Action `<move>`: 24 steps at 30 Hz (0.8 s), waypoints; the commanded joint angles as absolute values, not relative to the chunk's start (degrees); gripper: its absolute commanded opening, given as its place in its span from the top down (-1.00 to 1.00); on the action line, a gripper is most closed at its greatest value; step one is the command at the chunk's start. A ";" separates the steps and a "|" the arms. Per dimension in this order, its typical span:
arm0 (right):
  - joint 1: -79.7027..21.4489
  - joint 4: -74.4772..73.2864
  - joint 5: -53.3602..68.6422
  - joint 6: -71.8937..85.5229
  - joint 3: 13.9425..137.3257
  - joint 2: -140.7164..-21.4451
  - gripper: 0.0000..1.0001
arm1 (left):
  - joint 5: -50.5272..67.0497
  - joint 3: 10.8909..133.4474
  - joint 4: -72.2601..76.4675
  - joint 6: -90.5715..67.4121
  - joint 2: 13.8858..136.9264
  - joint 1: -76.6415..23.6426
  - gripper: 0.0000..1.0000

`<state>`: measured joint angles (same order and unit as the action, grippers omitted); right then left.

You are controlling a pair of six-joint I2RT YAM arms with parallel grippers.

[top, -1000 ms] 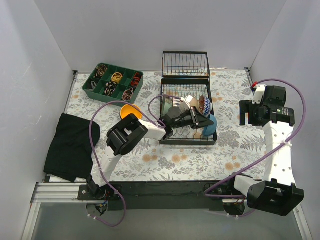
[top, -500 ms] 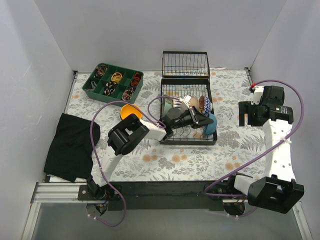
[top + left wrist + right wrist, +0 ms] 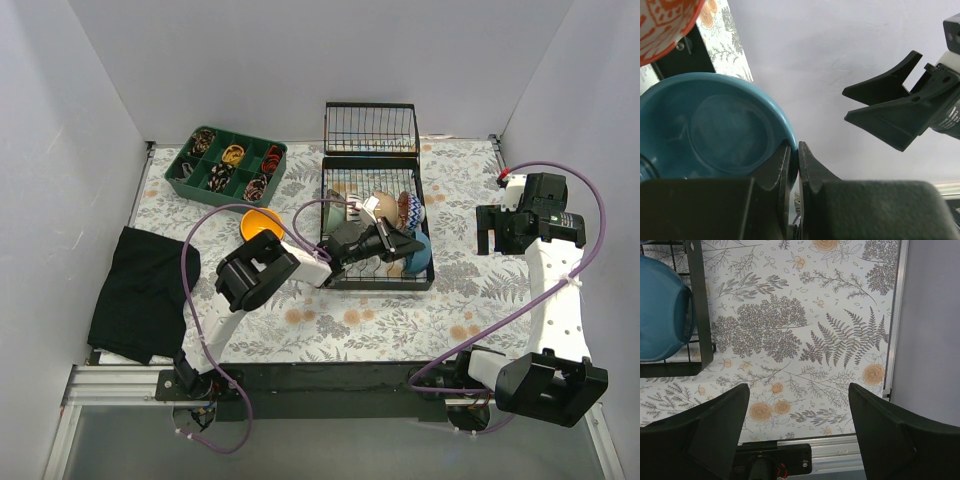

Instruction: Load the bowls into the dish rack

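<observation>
My left gripper reaches over the black wire dish rack and is shut on the rim of the solid blue bowl at the rack's near right corner. In the left wrist view the jaws pinch that blue bowl's rim. The red-and-white patterned bowl is just beside it. A beige bowl and a patterned bowl stand in the rack. An orange-yellow bowl sits on the table left of the rack. My right gripper is open and empty, right of the rack.
A green compartment tray with small items stands at the back left. A black cloth lies at the left edge. The rack's wire basket section is behind it. White walls close in the table on three sides.
My left gripper has shifted slightly over the rack's near right corner, still holding the blue bowl. My right arm has barely moved.
</observation>
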<state>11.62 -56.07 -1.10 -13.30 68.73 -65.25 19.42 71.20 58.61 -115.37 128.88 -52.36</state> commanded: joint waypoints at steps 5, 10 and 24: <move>11.86 -56.16 -0.44 -13.27 68.91 -65.65 -0.76 | 21.27 66.97 55.03 -130.17 124.63 -52.21 0.56; 11.87 -55.99 1.49 -13.10 68.91 -65.04 -0.76 | 22.59 66.27 52.74 -125.43 121.39 -51.15 -0.06; 11.86 -56.16 2.90 -12.22 68.38 -62.32 -0.78 | 37.52 63.71 25.61 -96.27 105.76 -45.62 -0.37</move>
<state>11.62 -56.10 1.72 -13.21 68.58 -63.94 29.19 62.57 39.46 -108.79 114.13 -46.48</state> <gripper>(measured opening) 0.886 0.690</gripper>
